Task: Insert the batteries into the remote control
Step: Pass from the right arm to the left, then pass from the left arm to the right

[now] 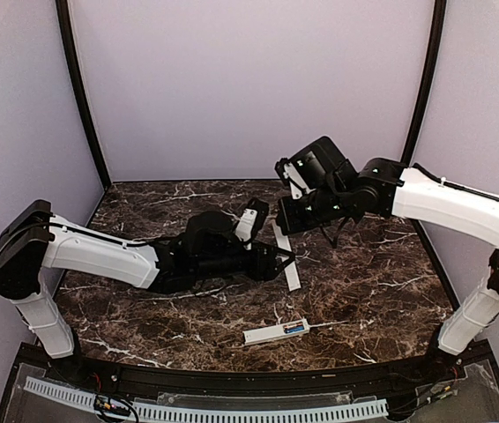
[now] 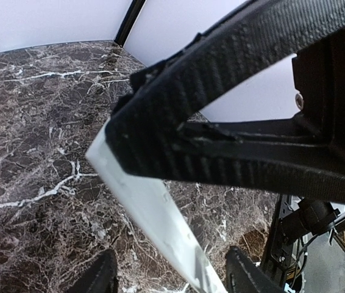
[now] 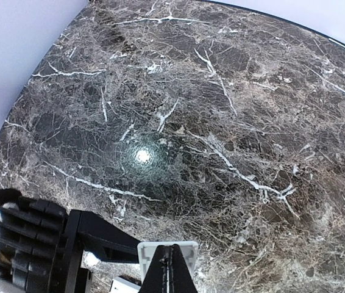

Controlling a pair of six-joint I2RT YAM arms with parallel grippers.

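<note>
Blue batteries (image 1: 295, 328) seem already seated in the remote control (image 1: 271, 333), which lies flat on the marble table (image 1: 373, 291), bay upward, ready for closing. Beyond the remote, toward the back wall, the cover strip (image 2: 148, 207) is held up above the table. The left gripper (image 2: 174, 278) straddles it with jaws apart, probably to take hold. The right gripper (image 3: 169, 268) is closed at the strip's far end. I cannot tell whether it pinches or only steadies the strip.

You can read no text, label, brand or number in any view; the remote control (image 1: 276, 333) shows none legible.
</note>
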